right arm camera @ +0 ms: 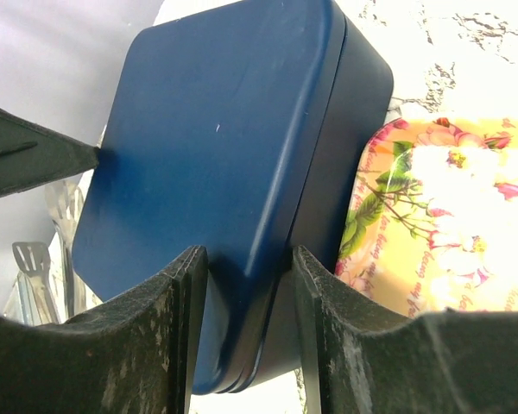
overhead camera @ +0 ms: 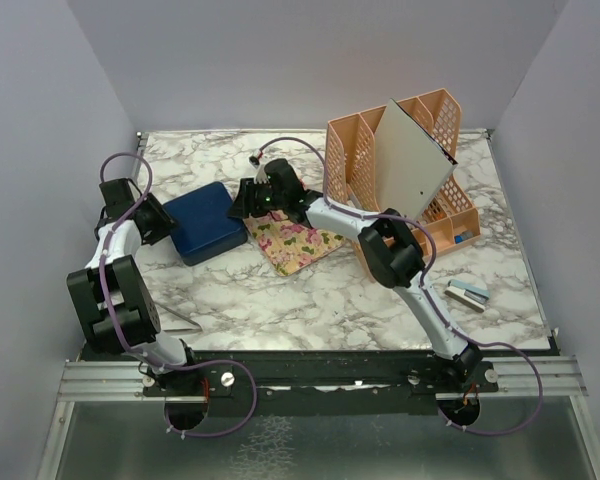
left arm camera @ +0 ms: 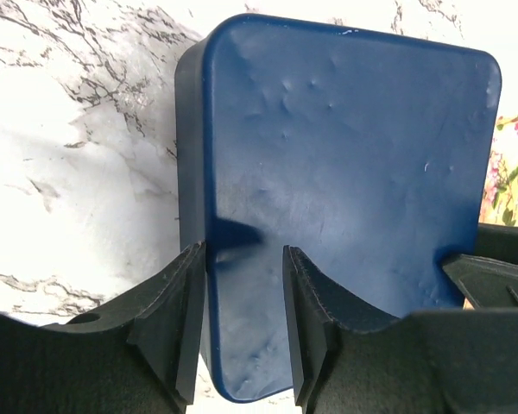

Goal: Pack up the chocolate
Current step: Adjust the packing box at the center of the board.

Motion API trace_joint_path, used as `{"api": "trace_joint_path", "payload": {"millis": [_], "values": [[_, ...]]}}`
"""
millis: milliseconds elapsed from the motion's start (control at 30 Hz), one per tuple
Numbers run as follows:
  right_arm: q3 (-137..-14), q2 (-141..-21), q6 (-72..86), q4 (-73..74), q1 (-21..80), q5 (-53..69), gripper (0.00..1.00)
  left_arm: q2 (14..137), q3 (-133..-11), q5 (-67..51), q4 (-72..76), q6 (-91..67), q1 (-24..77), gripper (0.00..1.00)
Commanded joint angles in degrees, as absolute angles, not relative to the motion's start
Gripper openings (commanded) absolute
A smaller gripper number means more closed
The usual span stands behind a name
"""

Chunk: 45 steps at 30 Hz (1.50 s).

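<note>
Right gripper part open at a corner of the blue box, beside the floral tray. Left gripper straddles the opposite edge, grip unclear. Lid down, chocolate out of sight. Open desk toward the near edge.

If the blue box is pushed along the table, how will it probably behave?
The blue box looks rigid and flat, so it would likely slide, not tip. Its smooth lid may be slippery to hold. The marble-patterned table seems slick too.

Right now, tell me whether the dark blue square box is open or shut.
Shut. The dark blue square box has its lid down; only a thin seam shows along its side.
</note>
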<state>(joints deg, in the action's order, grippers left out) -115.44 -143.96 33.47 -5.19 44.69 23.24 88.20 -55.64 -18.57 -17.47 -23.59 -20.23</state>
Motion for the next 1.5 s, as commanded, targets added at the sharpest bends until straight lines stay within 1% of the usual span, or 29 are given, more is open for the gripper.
{"api": "trace_joint_path", "payload": {"millis": [0,133,233,367,467,567,600,667,800,900,967,1067,1167,1233,1300,1400,1467], "values": [[-112.59,-142.29,38.44,-9.97,49.05,34.61,0.48,87.25,-55.43,-29.43,-22.86,-23.96,-16.51,0.43],[-110.56,-140.35,46.18,-18.34,48.0,38.99,0.49,86.81,-55.55,-27.08,-23.73,-22.54,-16.46,0.42],[-110.26,-140.02,50.15,-22.73,47.97,41.65,0.46,86.58,-56.62,-25.85,-24.74,-21.67,-16.5,0.41],[-110.47,-141.45,56.89,-28.95,47.9,44.75,0.41,86.57,-56.79,-25.74,-25.0,-21.52,-16.48,0.41],[-110.51,-142.87,61.84,-33.58,47.9,46.45,0.4,86.4,-56.48,-25.68,-24.98,-21.28,-16.52,0.41],[-110.95,-143.79,64.4,-34.91,47.96,46.87,0.4,86.23,-56.19,-25.84,-24.96,-21.26,-16.51,0.42],[-111.66,-144.24,64.12,-34.02,47.93,47.11,0.4,86.22,-56.13,-26.1,-24.96,-21.35,-16.52,0.42],[-114.23,-145.02,61.05,-27.1,47.91,46.57,0.4,86.24,-56.24,-26.34,-24.88,-21.51,-16.52,0.42],[-112.75,-145.17,60.56,-25.76,47.9,44.91,0.4,85.71,-56.78,-27.5,-24.49,-22.54,-16.48,0.43],[-113.33,-145.93,58.78,-19.48,47.95,42.75,0.4,84.82,-57.32,-28.9,-24.17,-23.7,-16.52,0.45],[-113.22,-146.8,59.8,-20.02,47.9,43.62,0.4,84.2,-57.56,-30.74,-23.77,-24.62,-16.52,0.47],[-114.44,-148.09,61.31,-20.89,48.11,45.96,0.4,83.56,-57.65,-31.59,-23.38,-25.46,-16.43,0.48],[-118.19,-148.84,58.14,-13.21,48.36,46.49,0.4,83.32,-57.74,-31.85,-23.38,-25.58,-16.41,0.49],[-118.14,-148.99,59.26,-13.78,48.37,47.57,0.41,83.47,-57.62,-32.05,-23.3,-25.58,-16.38,0.5],[-118.51,-149.69,61.55,-17.34,48.35,49.88,0.4,83.66,-57.28,-32.1,-22.98,-25.58,-16.28,0.51],[-119.29,-150.9,64.37,-23.38,48.61,54.28,0.36,83.92,-56.59,-32.4,-22.32,-25.79,-16.16,0.52],[-120.08,-151.24,64.64,-25.43,48.81,56.77,0.35,84.02,-56.35,-32.55,-21.92,-25.99,-15.96,0.52]]}}
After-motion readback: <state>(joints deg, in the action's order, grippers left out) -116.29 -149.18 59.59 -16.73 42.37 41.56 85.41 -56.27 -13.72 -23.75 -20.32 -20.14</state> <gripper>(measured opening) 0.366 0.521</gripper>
